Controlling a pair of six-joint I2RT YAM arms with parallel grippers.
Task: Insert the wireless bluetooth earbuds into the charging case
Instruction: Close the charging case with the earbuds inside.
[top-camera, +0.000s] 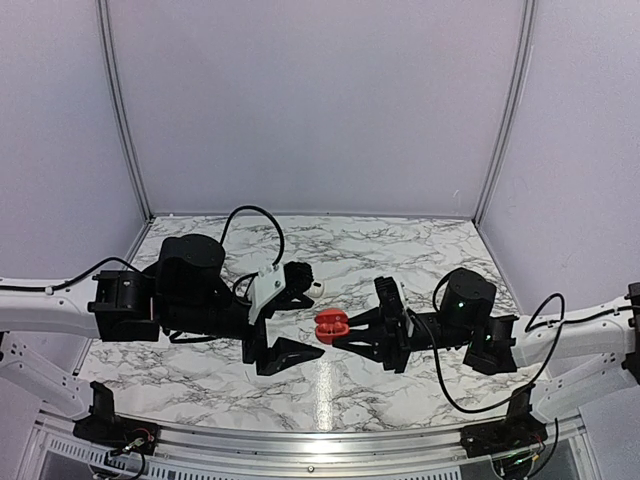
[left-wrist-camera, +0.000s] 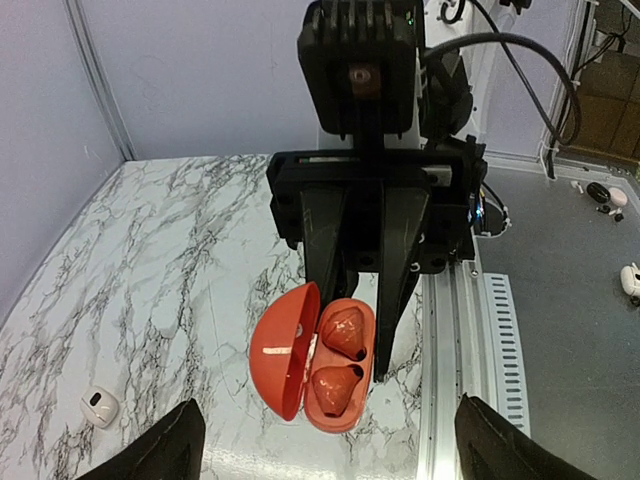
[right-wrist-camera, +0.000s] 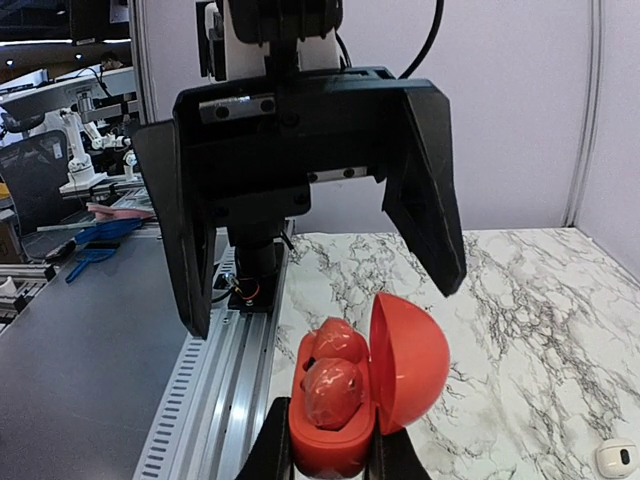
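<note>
my right claw (right-wrist-camera: 334, 448) is pinched narrow on the base of the charging case (left-wrist-camera: 290, 352), a red hinged shell with its lid swung open to one side, lifted off the marble surface (left-wrist-camera: 150, 250) as far as i can tell. both earbuds (left-wrist-camera: 344, 330) sit in the wells of the case, red on red, so i cannot tell whether each is fully down or only resting on its rim. my left claw (top-camera: 292, 316) stands wide and holds nothing. it faces the open mouth of the case, just short of it. off to the lid side of the case, on the surface, lies a small white pebble-like piece (left-wrist-camera: 100, 405); what it is i cannot tell.

i judge the inserting close to done, with seating and checking left. to do that well, the right claw's pinch belongs low on the base, away from hinge and lid, with the case level so nothing tips out. if the left claw comes in, one fingertip should press straight down on each bud in turn, lightly. it should never push sideways against the open lid, which would twist the case out of my grip.
</note>
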